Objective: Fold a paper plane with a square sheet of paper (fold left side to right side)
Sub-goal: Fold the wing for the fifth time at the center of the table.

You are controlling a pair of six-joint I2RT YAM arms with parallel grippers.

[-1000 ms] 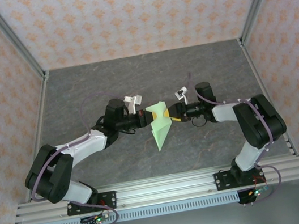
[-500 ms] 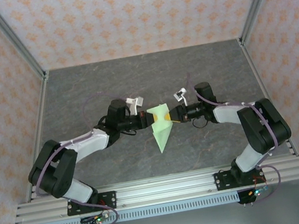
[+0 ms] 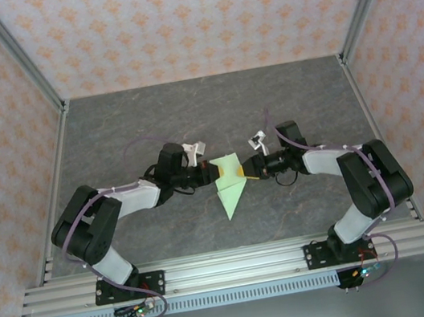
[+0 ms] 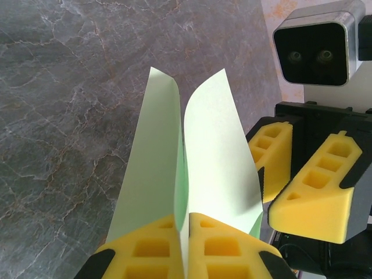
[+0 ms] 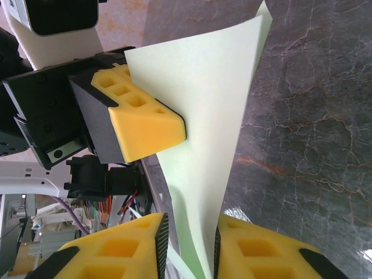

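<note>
The paper plane, pale green and already creased into a pointed dart, was held between the two arms a little nearer the near edge than the middle of the dark surface. Its wide end faced the far edge and its tip the near edge. Whether the tip rested on the surface or hung just above it could not be told. In the left wrist view two flaps rose from the centre crease and splayed apart. The left gripper had its jaws together on that crease, the yellow pads pinching the paper from the plane's left side. The right gripper reached in from the opposite side, its jaws narrowly apart with the right flap passing between them. A slit of gap showed beside the sheet, so it did not look clamped. The step in hand was probably taking that flap so that the left gripper could let go. Several things could go wrong from there. If the right jaws shut off the intended line, the thin paper would likely take a stray crease or crumple. If the arm pulled before the jaws met, the flap would likely slide out. With both sides clamped, drawing the arms apart could tear the sheet or open the centre fold. The two sets of pads also sat near enough to knock together.
</note>
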